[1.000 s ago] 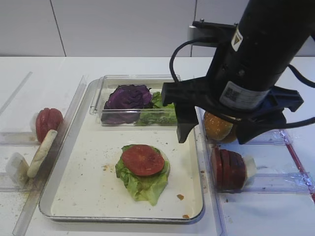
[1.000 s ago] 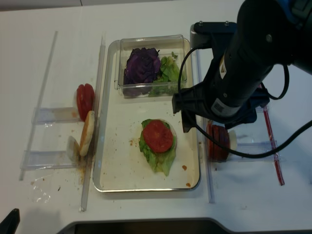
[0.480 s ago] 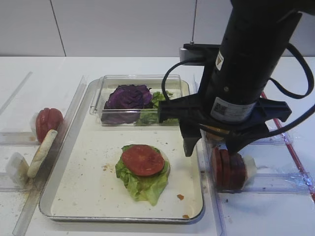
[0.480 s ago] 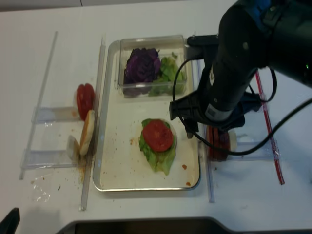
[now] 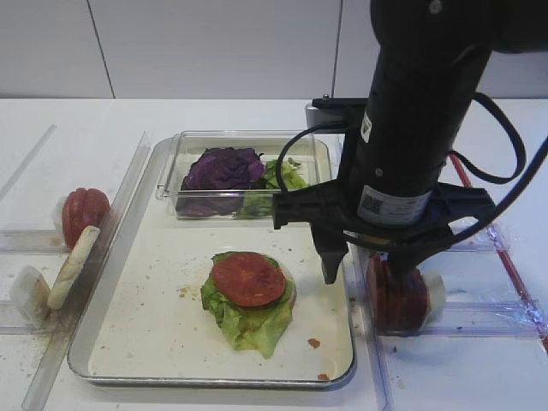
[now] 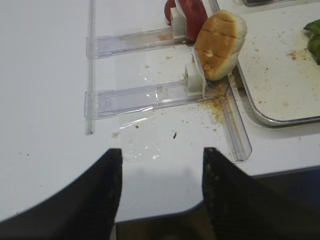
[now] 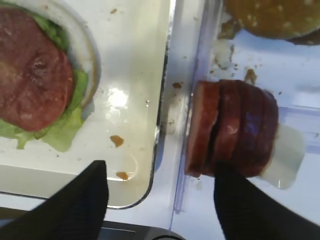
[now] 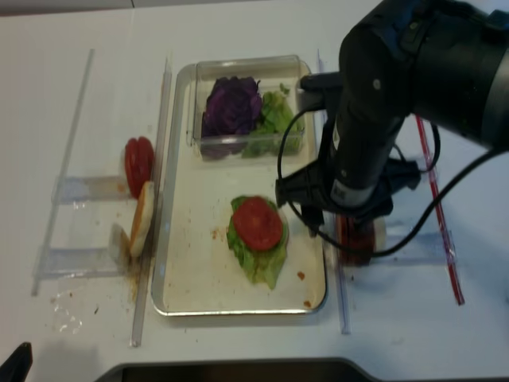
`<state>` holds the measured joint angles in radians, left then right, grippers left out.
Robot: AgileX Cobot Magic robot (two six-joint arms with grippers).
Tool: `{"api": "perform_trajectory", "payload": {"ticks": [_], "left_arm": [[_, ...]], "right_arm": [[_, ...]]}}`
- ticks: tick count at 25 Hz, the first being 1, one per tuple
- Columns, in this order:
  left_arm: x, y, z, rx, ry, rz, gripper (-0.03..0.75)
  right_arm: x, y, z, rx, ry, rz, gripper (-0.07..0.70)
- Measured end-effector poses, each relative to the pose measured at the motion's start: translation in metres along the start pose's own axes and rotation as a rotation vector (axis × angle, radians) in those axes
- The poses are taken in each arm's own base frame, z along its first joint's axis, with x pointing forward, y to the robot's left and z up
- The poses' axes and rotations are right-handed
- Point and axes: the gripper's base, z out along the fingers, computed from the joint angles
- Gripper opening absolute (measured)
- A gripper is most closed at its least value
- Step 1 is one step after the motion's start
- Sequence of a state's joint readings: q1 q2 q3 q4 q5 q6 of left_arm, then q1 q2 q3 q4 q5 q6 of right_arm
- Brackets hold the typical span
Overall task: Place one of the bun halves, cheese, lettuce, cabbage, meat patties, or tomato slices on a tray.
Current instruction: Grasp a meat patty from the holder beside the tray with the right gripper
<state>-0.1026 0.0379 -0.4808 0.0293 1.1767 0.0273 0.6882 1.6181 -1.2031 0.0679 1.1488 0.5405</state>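
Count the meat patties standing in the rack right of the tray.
4, as far as the edges show: the meat patties stand on edge in one packed row, between the tray and a white block.

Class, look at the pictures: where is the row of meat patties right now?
The meat patties stand on edge in a clear rack just right of the tray, below the sesame bun half, ahead of the right gripper's right finger in the right wrist view.

- A white tabletop point(image 5: 214, 116) fills most of each view, matte and evenly lit.
- Behind it stands a pale grey wall point(image 5: 171, 43) of flat panels, split by thin dark vertical seams.
- The light is soft and diffuse, with faint shadows only.
- Along the near edge of the tabletop runs a dark border point(image 8: 238, 372), seen from above.
- Brown crumbs speckle the white surface near that edge.
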Motion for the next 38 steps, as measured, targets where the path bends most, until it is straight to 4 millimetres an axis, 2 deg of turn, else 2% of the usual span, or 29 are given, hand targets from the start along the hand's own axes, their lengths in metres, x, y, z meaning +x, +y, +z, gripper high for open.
{"api": "perform_trajectory", "payload": {"ticks": [38], "left_arm": [[0.000, 0.000, 0.000, 0.000, 0.000, 0.000, 0.349]], "right_arm": [[-0.013, 0.001, 0.018, 0.037, -0.034, 0.020, 0.467]]}}
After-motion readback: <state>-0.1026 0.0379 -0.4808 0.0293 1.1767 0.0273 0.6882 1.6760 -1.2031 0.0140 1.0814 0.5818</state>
